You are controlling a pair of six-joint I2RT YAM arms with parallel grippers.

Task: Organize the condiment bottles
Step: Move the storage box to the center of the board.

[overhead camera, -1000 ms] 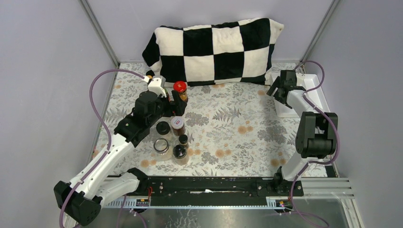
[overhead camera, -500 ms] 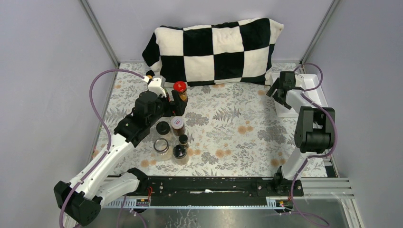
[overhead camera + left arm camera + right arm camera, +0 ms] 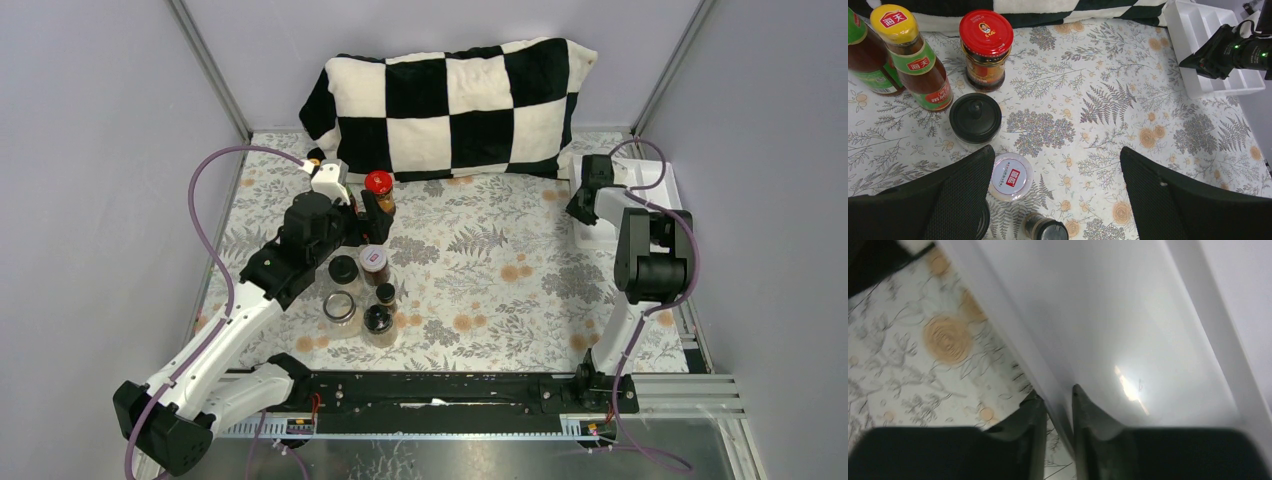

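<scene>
The condiment bottles stand grouped at the left. In the left wrist view I see a red-lidded jar [image 3: 986, 47], two yellow-capped sauce bottles [image 3: 913, 60] [image 3: 865, 65], a black-lidded jar [image 3: 975, 117], a white-lidded jar [image 3: 1009, 176] and a black-capped spice jar [image 3: 1045, 230]. From above, a squat clear glass jar [image 3: 340, 307] sits at the group's near side. My left gripper [image 3: 1056, 150] [image 3: 365, 222] hovers open over them, holding nothing. My right gripper [image 3: 1058, 400] [image 3: 585, 195] is shut on the left wall of the white tray [image 3: 1128, 315] [image 3: 650, 180].
A black-and-white checkered pillow [image 3: 455, 100] lies along the back wall. Grey enclosure walls close in left and right. The arms' black base rail [image 3: 430, 395] runs along the near edge. The left arm's purple cable [image 3: 200, 190] loops over the left side.
My right gripper has moved left and down onto the tray's wall and closed on it. The left arm and the bottles have not moved.
</scene>
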